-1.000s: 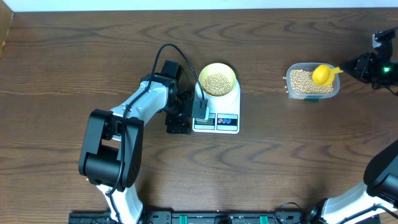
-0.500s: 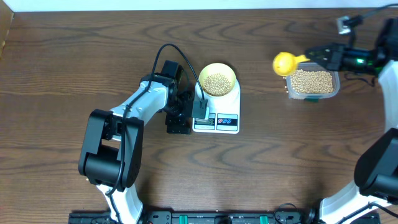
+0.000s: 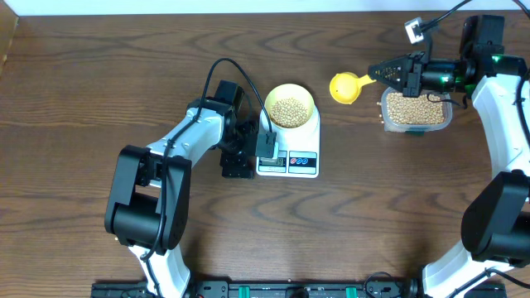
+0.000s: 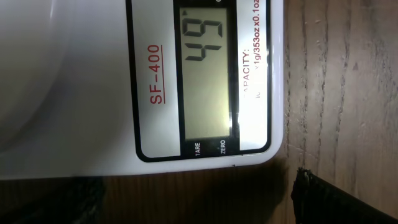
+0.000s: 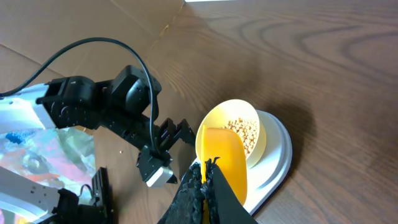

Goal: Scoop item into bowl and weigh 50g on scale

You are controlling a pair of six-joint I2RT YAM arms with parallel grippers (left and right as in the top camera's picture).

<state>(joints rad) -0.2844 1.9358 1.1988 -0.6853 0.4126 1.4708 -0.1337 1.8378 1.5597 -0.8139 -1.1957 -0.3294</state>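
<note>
The pale yellow bowl (image 3: 288,106) holds tan beans (image 3: 288,110) and stands on the white scale (image 3: 290,162). In the left wrist view the scale's display (image 4: 208,68) reads 49. My left gripper (image 3: 251,154) is open at the scale's left edge, its fingers apart near the display corner (image 4: 199,208). My right gripper (image 3: 396,69) is shut on the handle of the yellow scoop (image 3: 344,86), held in the air between the bowl and the clear tub. In the right wrist view the scoop (image 5: 225,155) hangs in front of the bowl (image 5: 217,121), and the fingers (image 5: 204,186) pinch its handle.
A clear plastic tub (image 3: 447,116) of beans (image 3: 414,108) stands at the right, under my right arm. The left arm's cable (image 3: 240,74) loops beside the bowl. The left arm (image 5: 93,99) lies beyond the scale (image 5: 277,155) in the right wrist view.
My right gripper has lifted the scoop out of the tub and carried it left, toward the bowl. The left arm, bowl and scale have not moved.
</note>
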